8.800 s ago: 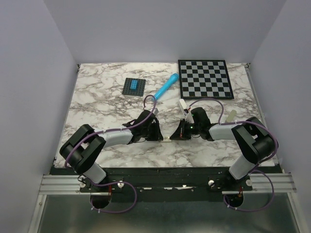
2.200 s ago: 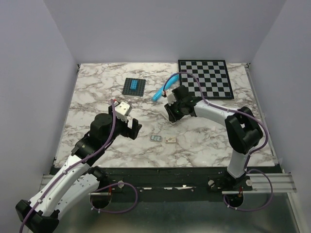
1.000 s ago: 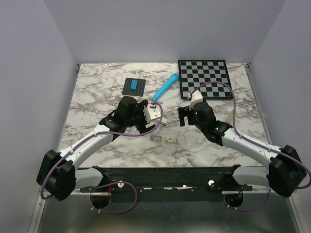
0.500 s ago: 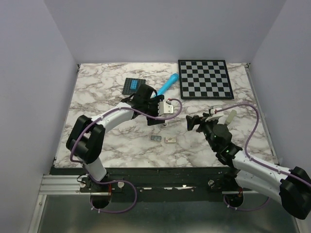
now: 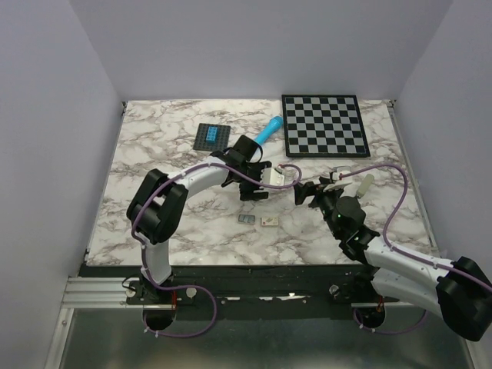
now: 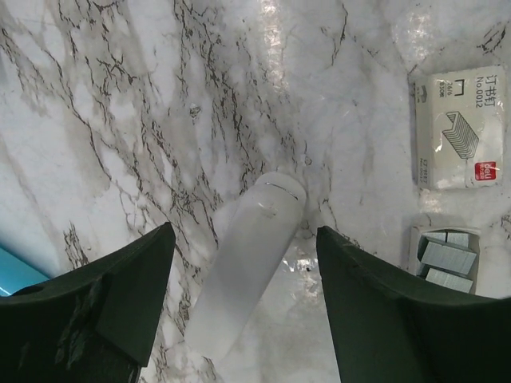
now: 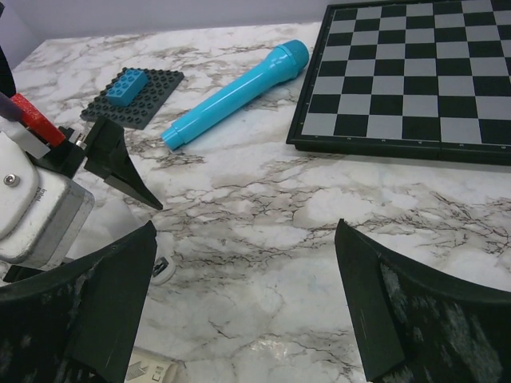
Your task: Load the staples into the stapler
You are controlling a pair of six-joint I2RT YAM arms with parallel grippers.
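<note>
Nothing is loaded yet: the left hand gapes empty astride the stapler, flat on the tabletop; staples lie just outside one finger (right hand is wide open, empty too).

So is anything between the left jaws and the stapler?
Nothing visible. The stapler lies on the table between the left arm's open jaws, with a gap on each side. The staples and their box sit off to one side.

stapler behind staples, staple box right of staples
</note>
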